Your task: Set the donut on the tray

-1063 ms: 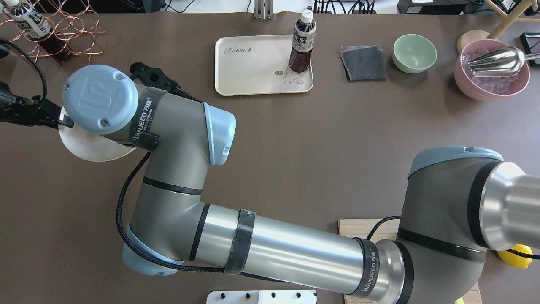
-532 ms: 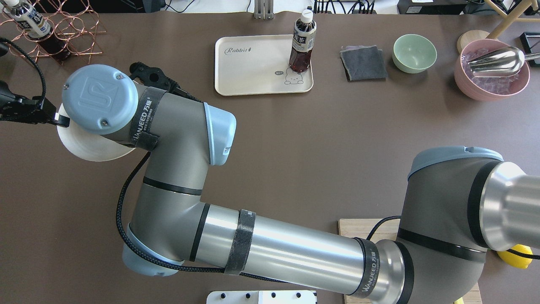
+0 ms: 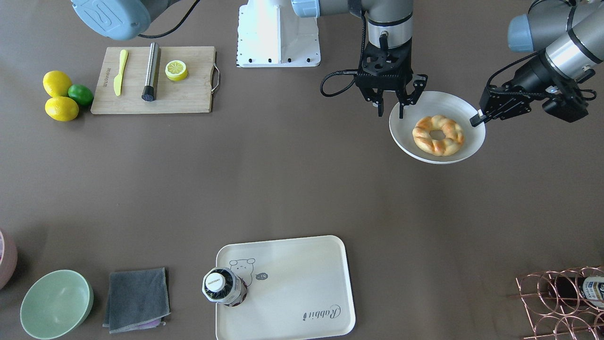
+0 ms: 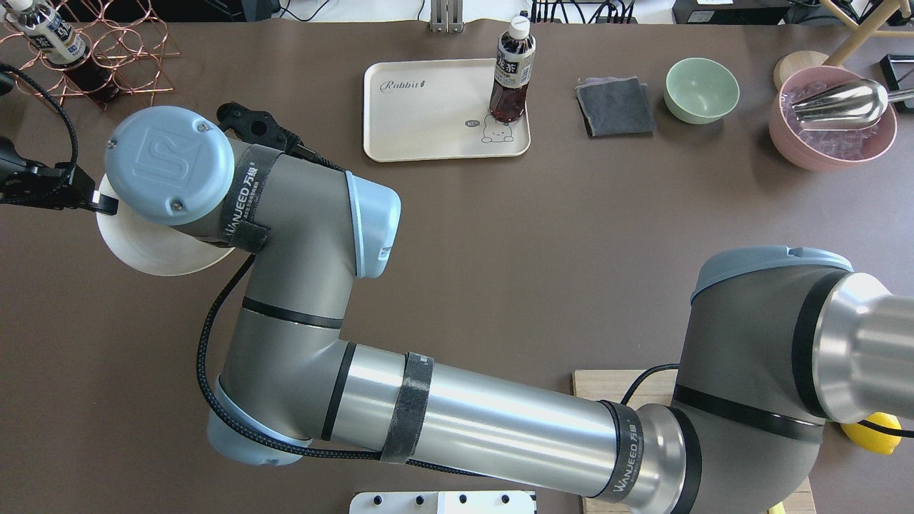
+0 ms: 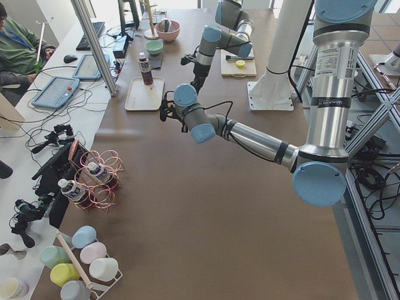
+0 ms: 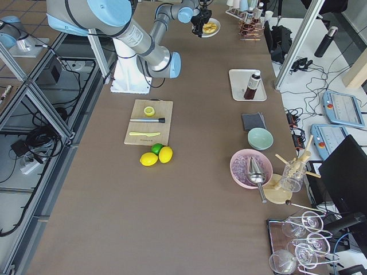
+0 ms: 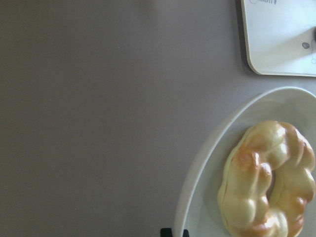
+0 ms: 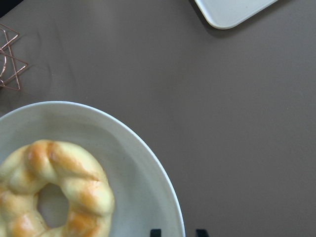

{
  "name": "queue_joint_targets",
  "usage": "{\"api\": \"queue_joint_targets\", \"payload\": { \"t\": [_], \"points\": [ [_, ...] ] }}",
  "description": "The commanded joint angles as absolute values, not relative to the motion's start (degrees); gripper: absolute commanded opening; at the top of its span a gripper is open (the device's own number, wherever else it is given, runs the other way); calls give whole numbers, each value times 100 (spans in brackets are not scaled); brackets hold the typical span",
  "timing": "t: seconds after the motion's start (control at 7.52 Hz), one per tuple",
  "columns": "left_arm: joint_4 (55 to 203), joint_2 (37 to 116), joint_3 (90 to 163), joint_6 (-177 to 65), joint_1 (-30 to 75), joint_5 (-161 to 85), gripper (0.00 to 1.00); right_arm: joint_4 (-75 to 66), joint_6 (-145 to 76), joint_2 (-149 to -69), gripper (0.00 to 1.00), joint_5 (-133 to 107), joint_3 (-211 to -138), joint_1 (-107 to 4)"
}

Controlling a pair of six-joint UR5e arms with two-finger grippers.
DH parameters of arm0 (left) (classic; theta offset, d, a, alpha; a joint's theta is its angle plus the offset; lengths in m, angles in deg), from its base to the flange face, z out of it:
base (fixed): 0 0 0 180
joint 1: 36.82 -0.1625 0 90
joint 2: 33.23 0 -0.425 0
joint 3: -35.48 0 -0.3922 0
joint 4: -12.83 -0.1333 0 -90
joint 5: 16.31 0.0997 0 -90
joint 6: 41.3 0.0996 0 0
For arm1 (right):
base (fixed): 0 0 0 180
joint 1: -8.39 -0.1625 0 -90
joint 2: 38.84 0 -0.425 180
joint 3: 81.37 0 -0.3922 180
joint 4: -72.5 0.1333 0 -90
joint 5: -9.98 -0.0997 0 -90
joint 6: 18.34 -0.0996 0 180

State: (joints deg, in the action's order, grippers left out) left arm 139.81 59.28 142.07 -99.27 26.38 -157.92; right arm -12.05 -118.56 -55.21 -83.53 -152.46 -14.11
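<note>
The donut [image 3: 438, 134] lies on a round white plate [image 3: 406, 127], hidden under my right arm in the overhead view. It shows in the left wrist view [image 7: 247, 187] and the right wrist view [image 8: 64, 163]. My left gripper [image 3: 474, 122] is shut on the plate's rim at the side away from the right arm. My right gripper [image 3: 390, 113] is open and empty, its fingertips straddling the rim nearest the robot base. The cream tray [image 3: 292, 278] lies apart from the plate at the table's far side [image 4: 428, 114], with a bottle [image 3: 222, 285] standing on it.
A wooden cutting board [image 3: 188, 94] holds a lemon half, a knife and a metal rod. Lemons and a lime [image 3: 61, 97] lie beside it. A green bowl [image 3: 56, 304] and grey cloth [image 3: 137, 300] sit near the tray. A copper wire rack [image 3: 561, 302] stands at the corner.
The left gripper and the plate have barely moved. The right arm's wrist has moved only slightly.
</note>
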Motion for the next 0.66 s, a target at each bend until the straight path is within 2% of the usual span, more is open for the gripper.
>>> {"api": "queue_joint_targets", "payload": {
  "t": [0.0, 0.4, 0.53],
  "points": [
    [13974, 6001, 14060, -9940, 2638, -15808, 0, -1266, -11662, -5668, 100, -8476, -15536, -1490],
    [13957, 6719, 13316, -10455, 2638, -15799, 0, -2284, -10933, -5834, 100, -9247, -16178, -1945],
    [13948, 7088, 12929, -10684, 2672, -15790, 0, -2356, -10496, -6210, 100, -9555, -16388, -2278]
  ]
}}
